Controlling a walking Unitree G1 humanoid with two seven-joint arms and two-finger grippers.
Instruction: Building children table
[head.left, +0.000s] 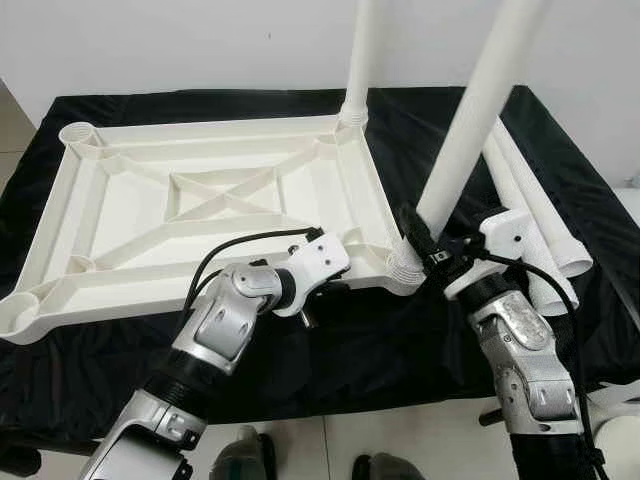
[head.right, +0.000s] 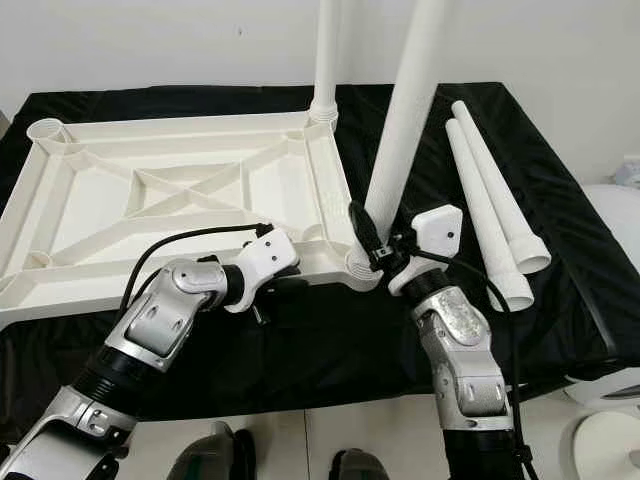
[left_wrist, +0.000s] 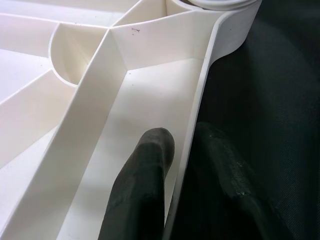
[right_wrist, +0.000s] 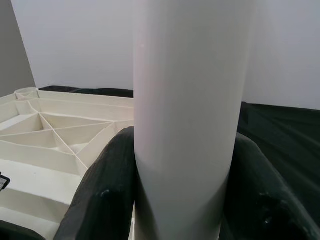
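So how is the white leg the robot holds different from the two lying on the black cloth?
The held white plastic leg stands upright in a corner socket, the right gripper clamped around it. The two spare white legs lie flat, side by side, untouched. All are white tubes.

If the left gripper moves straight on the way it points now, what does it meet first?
Probably the flat panel of the white plastic tabletop and the black cloth, just below its fingertips. The left gripper straddles the rim, pointing down along it towards a corner.

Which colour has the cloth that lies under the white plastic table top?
Plain black cloth; clearest in the left eye view.
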